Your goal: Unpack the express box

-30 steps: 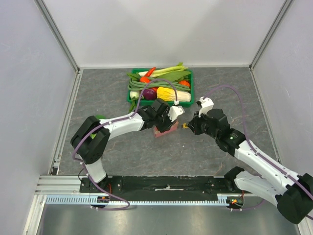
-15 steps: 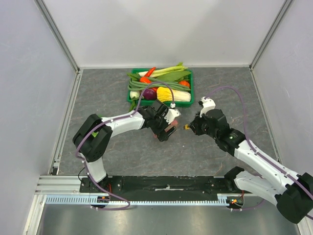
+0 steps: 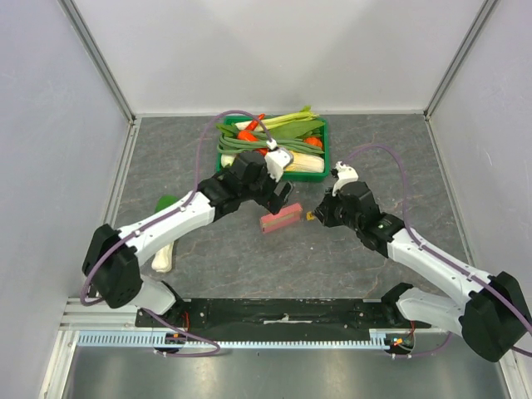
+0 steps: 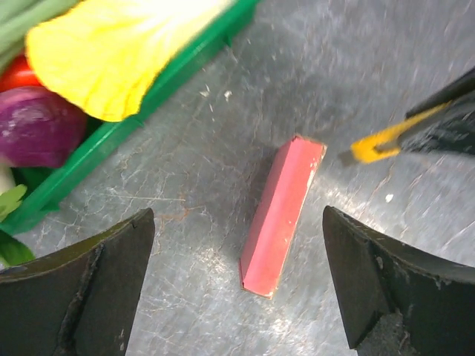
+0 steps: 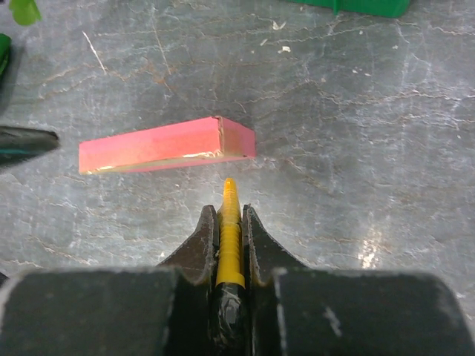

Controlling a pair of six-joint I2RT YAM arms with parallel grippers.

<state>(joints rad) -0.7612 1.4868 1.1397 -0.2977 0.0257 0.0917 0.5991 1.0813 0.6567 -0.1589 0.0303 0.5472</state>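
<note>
Beneath wide left jaws, express box (image 4: 282,215), just ahead of right jaws gripping cutter (image 5: 230,219)

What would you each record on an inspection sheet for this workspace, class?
Surface: grey marbled table.
Job's things: express box lies on the table, touched by neither gripper; utility knife tip near its corner, not touching.
Clutter: green crate of vegetables behind; green scrap and white item at the table's left, unidentifiable.
Grippers: left gripper open above the box; right gripper shut on the knife.
Cables: purple cables arc over the table, clear of the box.
Surroundings: white walls, aluminium frame.
</note>
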